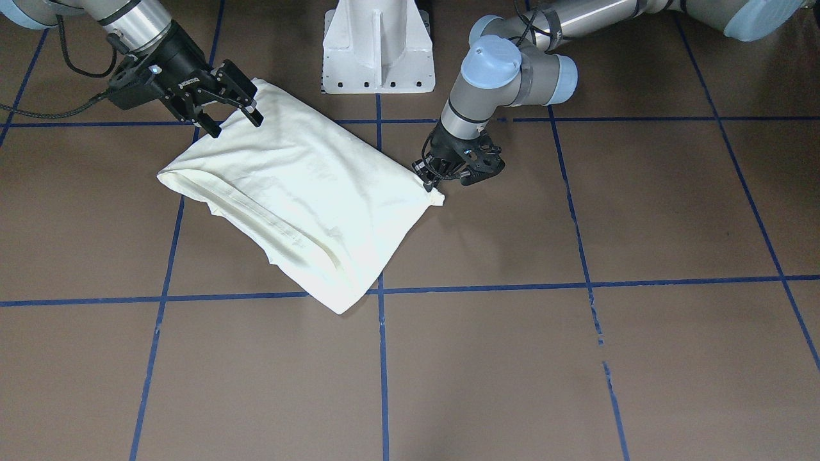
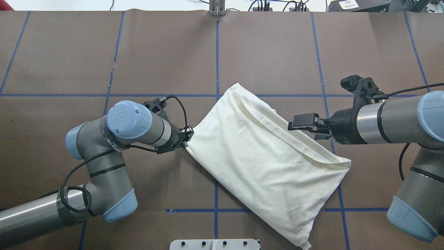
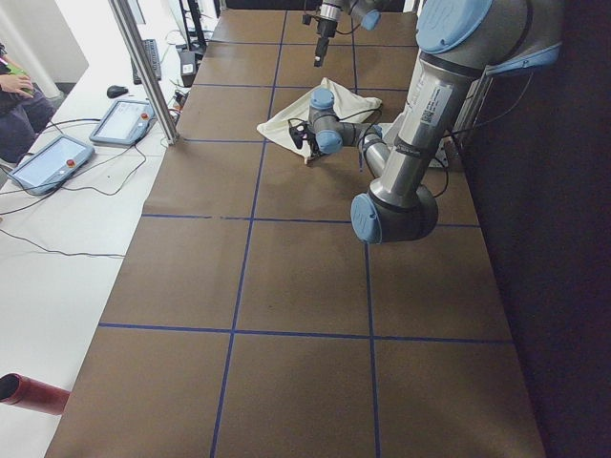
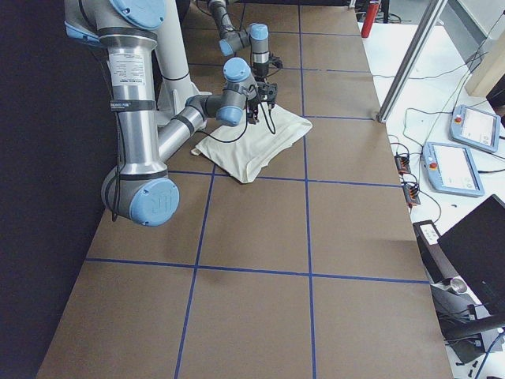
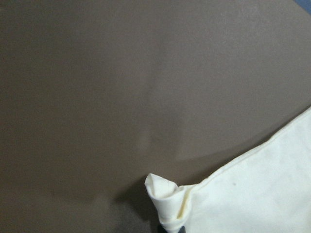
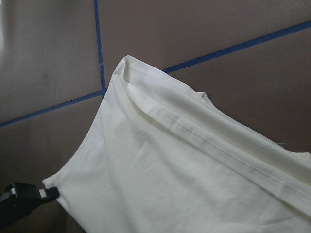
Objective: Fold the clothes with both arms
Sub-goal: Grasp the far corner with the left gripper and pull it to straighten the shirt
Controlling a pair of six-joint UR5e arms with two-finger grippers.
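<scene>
The T-shirt (image 1: 307, 192) lies folded on the brown table (image 1: 576, 358), just in front of the white pedestal (image 1: 378, 48). It slants away from the pedestal's base, and only plain cream cloth faces up. No print is visible in any view. One corner lies close to the pedestal's base on the robot's right. The opposite corner lies farthest from the pedestal, past a crossing of the blue tape lines (image 1: 382, 358). A stitched hem (image 1: 256, 214) runs along the long edge on the robot's right, where the layers gape a little.

The left claw (image 1: 432, 179) is low at the table, in front of the pedestal and slightly to the robot's left. It is closed on the shirt's corner there. The left wrist view shows that corner pinched into a small twisted bunch, with the rest of the cloth spreading flat from it.

The right claw (image 1: 236, 125) is in front of the pedestal on the robot's right, over the shirt's hemmed edge. Its fingers are spread apart and hold nothing. The side view from the robot's left shows it raised above the cloth and pointing down. In the right wrist view the shirt fills most of the picture, and one black fingertip (image 6: 22, 195) shows at the lower left edge.
</scene>
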